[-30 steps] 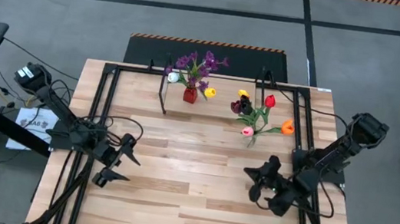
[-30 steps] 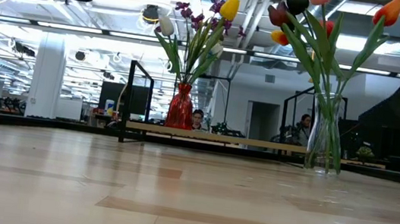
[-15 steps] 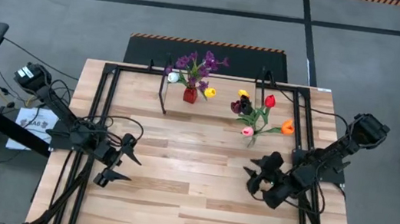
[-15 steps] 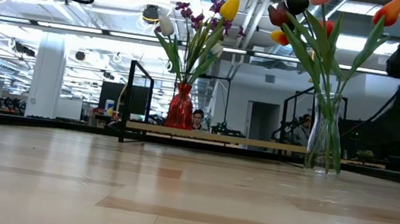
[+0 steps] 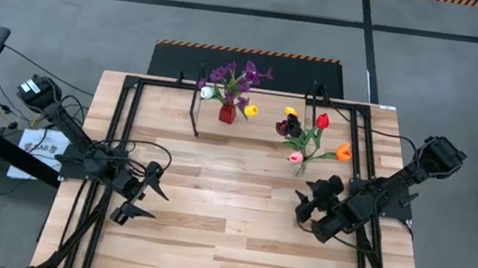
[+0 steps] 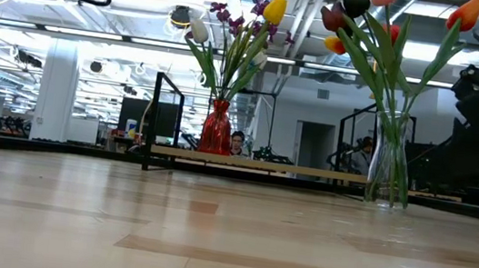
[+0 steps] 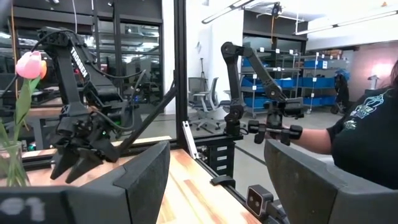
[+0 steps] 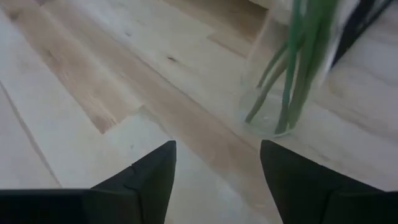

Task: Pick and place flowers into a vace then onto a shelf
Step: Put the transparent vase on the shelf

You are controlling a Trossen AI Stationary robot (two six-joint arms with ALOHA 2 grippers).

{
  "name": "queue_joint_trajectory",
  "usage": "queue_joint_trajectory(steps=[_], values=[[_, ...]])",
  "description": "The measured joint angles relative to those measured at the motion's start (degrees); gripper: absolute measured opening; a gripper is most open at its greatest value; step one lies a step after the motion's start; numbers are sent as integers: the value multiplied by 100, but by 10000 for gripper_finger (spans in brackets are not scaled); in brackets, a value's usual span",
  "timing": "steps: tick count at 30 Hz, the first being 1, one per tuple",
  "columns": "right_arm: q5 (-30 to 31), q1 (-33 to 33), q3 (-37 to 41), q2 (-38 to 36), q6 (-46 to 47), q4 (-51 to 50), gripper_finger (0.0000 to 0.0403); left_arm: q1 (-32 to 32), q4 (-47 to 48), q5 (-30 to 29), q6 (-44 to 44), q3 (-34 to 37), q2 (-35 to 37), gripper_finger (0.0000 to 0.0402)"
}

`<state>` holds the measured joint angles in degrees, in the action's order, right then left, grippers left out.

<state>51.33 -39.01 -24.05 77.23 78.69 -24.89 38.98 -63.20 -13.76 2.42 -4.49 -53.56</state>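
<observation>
My right jaws (image 5: 309, 210): spread apart, gripping nothing, low over the surface (image 5: 208, 232) just beside the clear vase (image 5: 300, 167). In my right wrist view both fingers (image 8: 146, 177) frame bare planks, the glass base (image 8: 264, 115) with green stems a little beyond them.

My left jaws (image 5: 140, 197): spread apart, gripping nothing, waiting over the surface's left side, well apart from both vases.

Clear vase: upright on the surface, right of centre, in front of the shelf (image 6: 254, 163). It holds tulips (image 5: 310, 139) in red, orange, pink, yellow and dark maroon.

Red vase (image 5: 227, 112): upright on the shelf at the far edge, holding a purple sprig (image 5: 237, 76) with a yellow and a white tulip.

A person (image 7: 367, 140) in dark clothing shows beyond the surface in my left wrist view.
</observation>
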Motion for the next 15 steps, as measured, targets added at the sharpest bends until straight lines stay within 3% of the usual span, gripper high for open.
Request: queue_joint_trajectory(steps=[8,12,15], values=[[-65,-96,-212,-2,-1211,6,215,-2,-2,2,0,0,0,253],[-328,-343,-588,-2,-2055,18,215,-2,-2,2,-2,0,0,253],[-182,-657,-862,-101,-2734,-174,215,-2,-4,-4,-2,0,0,253]])
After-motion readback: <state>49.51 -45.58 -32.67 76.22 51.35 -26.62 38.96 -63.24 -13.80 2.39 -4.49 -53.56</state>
